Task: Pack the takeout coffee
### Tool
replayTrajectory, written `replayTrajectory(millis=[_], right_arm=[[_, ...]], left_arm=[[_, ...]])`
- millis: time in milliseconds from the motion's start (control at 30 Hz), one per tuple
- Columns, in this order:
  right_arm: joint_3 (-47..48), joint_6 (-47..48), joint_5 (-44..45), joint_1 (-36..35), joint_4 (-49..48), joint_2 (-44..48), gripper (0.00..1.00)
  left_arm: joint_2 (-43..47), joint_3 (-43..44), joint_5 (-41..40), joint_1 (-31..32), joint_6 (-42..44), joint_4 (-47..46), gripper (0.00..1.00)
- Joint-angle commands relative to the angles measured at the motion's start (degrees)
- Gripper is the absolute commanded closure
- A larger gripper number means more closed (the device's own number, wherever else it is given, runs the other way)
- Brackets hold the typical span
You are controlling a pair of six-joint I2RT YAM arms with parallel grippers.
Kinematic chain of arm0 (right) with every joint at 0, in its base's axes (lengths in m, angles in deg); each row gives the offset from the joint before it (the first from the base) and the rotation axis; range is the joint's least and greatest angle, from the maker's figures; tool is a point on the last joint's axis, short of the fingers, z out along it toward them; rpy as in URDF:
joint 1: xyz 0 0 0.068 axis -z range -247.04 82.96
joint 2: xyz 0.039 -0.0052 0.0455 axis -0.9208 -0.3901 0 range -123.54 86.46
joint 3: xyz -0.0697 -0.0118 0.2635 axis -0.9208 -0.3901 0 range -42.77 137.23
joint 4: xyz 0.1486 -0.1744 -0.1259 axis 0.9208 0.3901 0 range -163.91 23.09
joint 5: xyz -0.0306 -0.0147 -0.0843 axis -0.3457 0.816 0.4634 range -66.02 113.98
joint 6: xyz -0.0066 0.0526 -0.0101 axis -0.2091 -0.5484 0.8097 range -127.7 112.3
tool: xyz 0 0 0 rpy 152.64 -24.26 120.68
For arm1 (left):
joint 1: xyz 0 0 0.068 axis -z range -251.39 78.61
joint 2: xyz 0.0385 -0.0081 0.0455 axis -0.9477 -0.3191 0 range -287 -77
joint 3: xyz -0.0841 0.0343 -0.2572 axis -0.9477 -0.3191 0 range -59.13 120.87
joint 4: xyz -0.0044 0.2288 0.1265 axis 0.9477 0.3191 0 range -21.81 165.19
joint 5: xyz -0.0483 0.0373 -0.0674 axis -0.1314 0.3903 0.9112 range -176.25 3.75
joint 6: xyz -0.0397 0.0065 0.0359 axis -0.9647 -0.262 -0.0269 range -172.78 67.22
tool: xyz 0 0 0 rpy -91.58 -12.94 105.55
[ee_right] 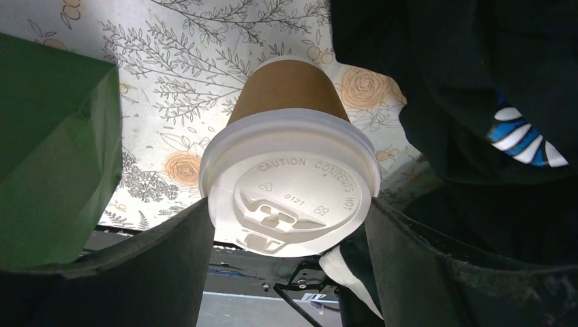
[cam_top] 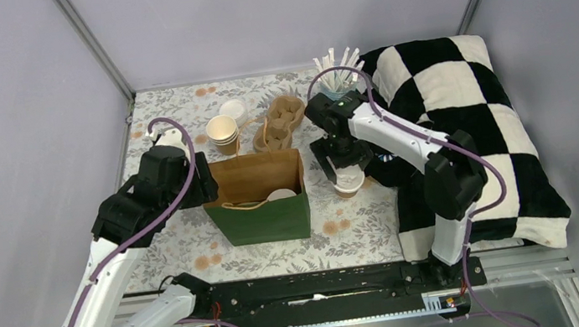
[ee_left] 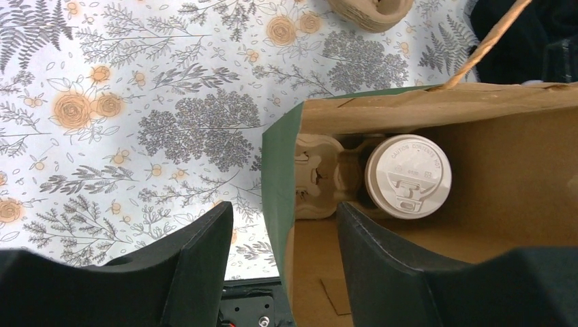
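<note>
A green paper bag (cam_top: 263,209) stands open at the table's middle. Inside it, a lidded tan coffee cup (ee_left: 407,176) sits in a brown pulp carrier (ee_left: 320,177); its lid also shows in the top view (cam_top: 280,194). My left gripper (ee_left: 283,225) is open, its fingers straddling the bag's left wall without pinching it. My right gripper (ee_right: 290,211) is shut on the second lidded coffee cup (ee_right: 290,136), gripping at the white lid. In the top view this cup (cam_top: 349,183) is just right of the bag; I cannot tell whether it is lifted.
A second pulp carrier (cam_top: 280,118), a stack of empty paper cups (cam_top: 222,132) and loose white lids (cam_top: 233,109) lie behind the bag. A cup of white straws (cam_top: 338,72) stands at the back. A black-and-white checkered cloth (cam_top: 465,106) covers the right side.
</note>
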Motion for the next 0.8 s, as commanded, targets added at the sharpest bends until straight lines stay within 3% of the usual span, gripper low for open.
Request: replayTrajectory(millis=[0,333,467,667,767], right_arm=[[-1.38,-0.79,2.38,-0.58,-0.77,7.30,0.32],[2.74,-1.47,5.86,-0.56,-3.08,19.15,0.36],[12.55,0.53,6.10,-0.56,-0.04,21.18,0.37],[32.01,2.94,-3.03,-1.84,2.99,18.76,0.38],[38.57,4.13,-9.11,-5.51,1.78,17.43,0.40]], left_arm=[[-0.23,2.89,-3.85,-0.14,-1.68,1.06,0.38],[-1.49,5.36,-2.60,-0.19,-4.18,2.29,0.39],[-2.36,5.86,-3.02,-0.19,-4.02,2.85,0.43],[-3.50,5.47,-3.22,-0.19,-2.89,2.26,0.49],[-5.11,6.53,-4.44,-0.19,-2.39,1.89,0.56]])
